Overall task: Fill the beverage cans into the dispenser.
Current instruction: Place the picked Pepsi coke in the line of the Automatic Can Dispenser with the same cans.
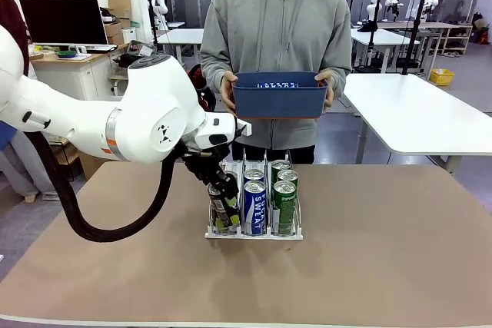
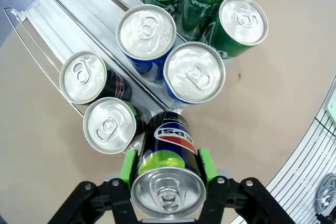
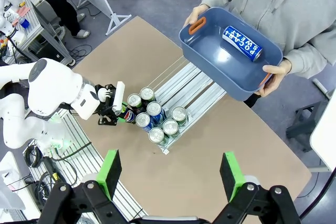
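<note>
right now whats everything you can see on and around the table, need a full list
dispenser: 1, clear and white, mid table
blue bin: 1, blue, held at the far side
black cans: 3, red-blue logo, two in left lane, one gripped
blue cans: 3, white lettering, two in middle lane, one lying in the bin
green cans: 3, green, right lane
person's hands: 2, on the bin's ends
left gripper: shut on tilted black can by the left lane's front
right gripper: open, high above the table
</note>
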Available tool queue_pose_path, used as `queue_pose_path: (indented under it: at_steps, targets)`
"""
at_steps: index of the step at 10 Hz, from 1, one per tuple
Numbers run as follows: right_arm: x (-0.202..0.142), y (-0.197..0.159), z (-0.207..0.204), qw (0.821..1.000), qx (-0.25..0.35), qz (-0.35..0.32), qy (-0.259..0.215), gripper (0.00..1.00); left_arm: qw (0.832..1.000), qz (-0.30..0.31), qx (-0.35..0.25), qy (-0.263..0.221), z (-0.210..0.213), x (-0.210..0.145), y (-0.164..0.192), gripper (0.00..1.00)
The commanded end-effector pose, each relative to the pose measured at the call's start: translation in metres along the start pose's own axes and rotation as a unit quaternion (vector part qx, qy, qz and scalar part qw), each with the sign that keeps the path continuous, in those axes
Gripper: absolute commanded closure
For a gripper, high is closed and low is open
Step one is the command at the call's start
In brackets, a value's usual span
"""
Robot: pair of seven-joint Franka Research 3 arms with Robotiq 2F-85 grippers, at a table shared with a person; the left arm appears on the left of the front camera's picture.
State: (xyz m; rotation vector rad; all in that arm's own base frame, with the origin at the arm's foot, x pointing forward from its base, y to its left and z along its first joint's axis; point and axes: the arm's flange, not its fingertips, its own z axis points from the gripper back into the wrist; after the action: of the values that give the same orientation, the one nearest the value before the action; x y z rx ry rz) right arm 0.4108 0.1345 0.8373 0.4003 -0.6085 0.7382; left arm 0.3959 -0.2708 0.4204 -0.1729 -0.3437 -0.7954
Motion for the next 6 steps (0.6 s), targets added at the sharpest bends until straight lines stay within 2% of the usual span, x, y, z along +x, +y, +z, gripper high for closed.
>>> queue_pose_path:
  at_steps: [1,6]
  targets:
    - [-0.003,-0.001,0.001,1.000,0.002,-0.002,0.003,0.00,1.000,0.000,0.004,-0.008,0.003,0.009,0.027,0.42]
    - [-0.003,-0.001,0.001,1.000,0.002,-0.002,0.003,0.00,1.000,0.018,0.015,0.004,-0.001,0.014,0.047,0.42]
